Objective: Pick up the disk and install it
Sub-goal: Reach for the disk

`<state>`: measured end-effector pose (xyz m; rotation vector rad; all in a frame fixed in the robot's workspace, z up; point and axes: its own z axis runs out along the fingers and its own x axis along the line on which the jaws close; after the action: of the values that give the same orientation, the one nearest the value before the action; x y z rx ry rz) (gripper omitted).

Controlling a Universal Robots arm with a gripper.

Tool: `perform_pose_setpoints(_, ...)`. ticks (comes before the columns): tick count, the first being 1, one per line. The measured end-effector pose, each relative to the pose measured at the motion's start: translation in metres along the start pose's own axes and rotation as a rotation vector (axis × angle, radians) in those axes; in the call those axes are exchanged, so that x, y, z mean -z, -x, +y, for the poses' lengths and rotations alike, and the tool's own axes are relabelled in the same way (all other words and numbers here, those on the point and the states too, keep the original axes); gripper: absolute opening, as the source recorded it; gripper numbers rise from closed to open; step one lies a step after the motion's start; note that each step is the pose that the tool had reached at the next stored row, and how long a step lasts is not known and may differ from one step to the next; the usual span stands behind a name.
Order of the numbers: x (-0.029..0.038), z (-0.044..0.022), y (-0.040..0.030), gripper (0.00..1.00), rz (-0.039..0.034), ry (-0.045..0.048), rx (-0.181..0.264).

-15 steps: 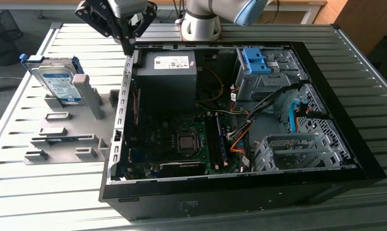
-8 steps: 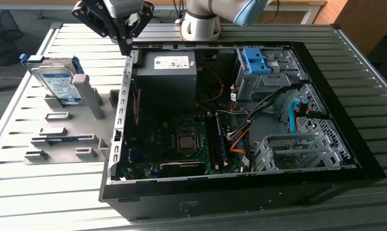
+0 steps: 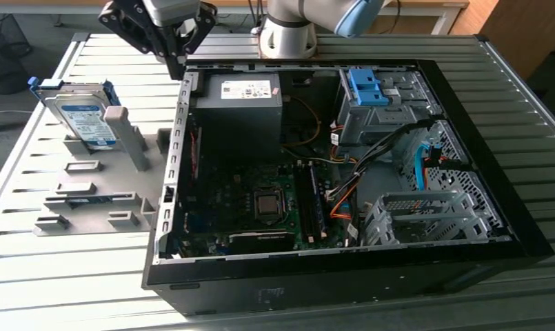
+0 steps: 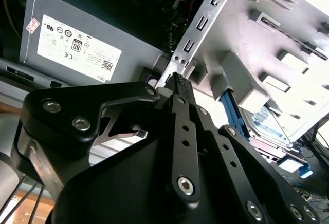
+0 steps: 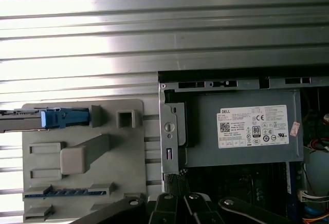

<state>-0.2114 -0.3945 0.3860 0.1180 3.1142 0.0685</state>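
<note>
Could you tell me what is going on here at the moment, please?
The robot arm's gripper hangs over the edge of the open computer case, close to the power supply, with its fingers shut on nothing. The disk stands upright in a grey holder on the table, to the exterior view's left of the case. It has not yet been picked up.

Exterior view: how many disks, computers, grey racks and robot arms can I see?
disk: 1
computer: 1
grey rack: 1
robot arm: 1
Total: 4
</note>
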Motion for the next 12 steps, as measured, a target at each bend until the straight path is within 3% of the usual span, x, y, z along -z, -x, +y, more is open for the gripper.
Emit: perform_pose_setpoints(12, -0.0006, -0.0004, -0.0051, 0.11, 0.0001, -0.0001, 0.0)
